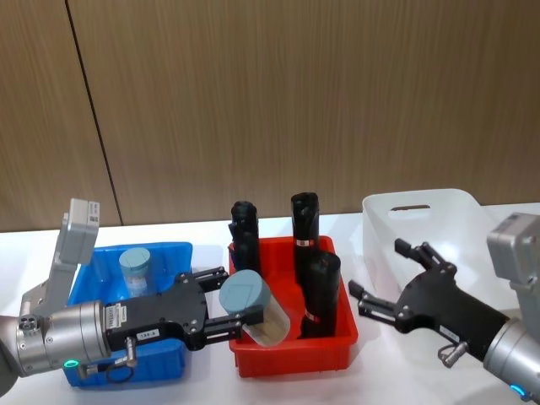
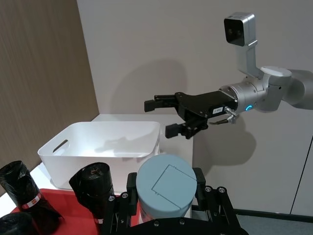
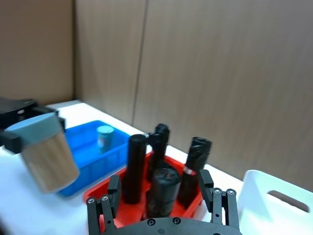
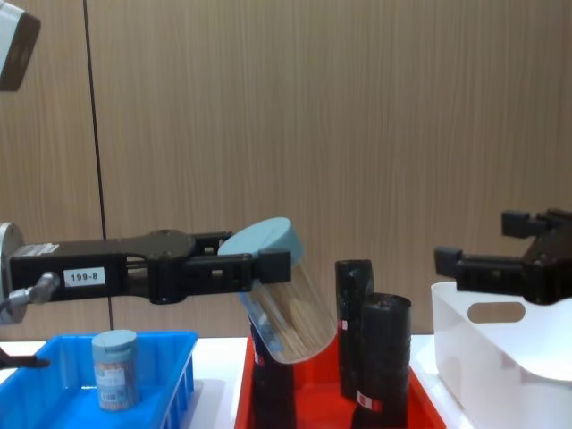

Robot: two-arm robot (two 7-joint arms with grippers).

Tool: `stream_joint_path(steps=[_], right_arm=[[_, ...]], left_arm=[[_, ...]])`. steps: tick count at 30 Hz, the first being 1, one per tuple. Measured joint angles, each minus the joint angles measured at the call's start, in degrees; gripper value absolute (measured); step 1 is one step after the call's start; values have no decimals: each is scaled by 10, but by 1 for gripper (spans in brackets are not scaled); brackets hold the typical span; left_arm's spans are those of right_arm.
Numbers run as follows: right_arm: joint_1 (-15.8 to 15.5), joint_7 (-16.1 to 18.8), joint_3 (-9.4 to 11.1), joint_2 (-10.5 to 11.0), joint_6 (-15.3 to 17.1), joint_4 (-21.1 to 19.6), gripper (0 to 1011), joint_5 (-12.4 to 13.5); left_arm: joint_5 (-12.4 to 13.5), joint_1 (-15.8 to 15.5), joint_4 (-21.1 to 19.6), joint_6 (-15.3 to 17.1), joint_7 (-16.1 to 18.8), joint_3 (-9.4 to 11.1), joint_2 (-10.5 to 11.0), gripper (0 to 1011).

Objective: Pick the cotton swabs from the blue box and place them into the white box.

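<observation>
My left gripper (image 1: 234, 300) is shut on one jar of cotton swabs (image 1: 256, 309), a clear cylinder with a pale blue-grey lid (image 2: 164, 184). It holds the jar tilted in the air above the left part of the red tray (image 1: 291, 361). In the chest view the jar (image 4: 279, 299) hangs well above the tray's floor. A second jar of cotton swabs (image 1: 135, 269) stands upright in the blue box (image 1: 91, 279) at the left. The white box (image 1: 422, 212) stands at the right. My right gripper (image 1: 381, 275) hovers open just in front of its left wall, holding nothing.
Four tall black rolls (image 1: 305, 221) with red-white labels stand in the red tray between the two boxes, reaching close to the height of the held jar. A wood-panelled wall runs behind the white table (image 1: 202, 234).
</observation>
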Motion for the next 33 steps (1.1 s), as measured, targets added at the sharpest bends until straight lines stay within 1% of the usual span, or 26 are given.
stream_joint_path(steps=[1, 2, 4, 10, 13, 15, 16, 17, 22, 26, 33], right_arm=[[1, 5, 0, 2, 2, 0, 1002, 1], [3, 21, 1, 5, 10, -2, 1001, 2], [7, 42, 2, 10, 20, -3, 1001, 4], [18, 95, 2, 21, 53, -5, 1002, 10], [23, 111, 2, 23, 63, -5, 1002, 11], [30, 135, 1, 25, 76, -5, 1001, 13], [30, 135, 1, 25, 76, -5, 1002, 13], [34, 146, -1, 26, 83, -4, 1002, 13], [49, 180, -8, 22, 100, 2, 1002, 10], [58, 195, -14, 17, 107, 7, 1001, 5], [81, 225, -32, 0, 118, 25, 1001, -9]], left_arm=[[0, 0, 0, 0, 0, 0, 0, 672], [0, 0, 0, 0, 0, 0, 0, 672], [0, 0, 0, 0, 0, 0, 0, 672], [0, 0, 0, 0, -1, 0, 0, 672], [0, 0, 0, 0, -1, 0, 0, 672], [0, 0, 0, 0, -1, 0, 0, 672], [0, 0, 0, 0, -1, 0, 0, 672], [0, 0, 0, 0, -1, 0, 0, 672], [0, 0, 0, 0, -1, 0, 0, 672], [0, 0, 0, 0, -1, 0, 0, 672], [0, 0, 0, 0, -1, 0, 0, 672]])
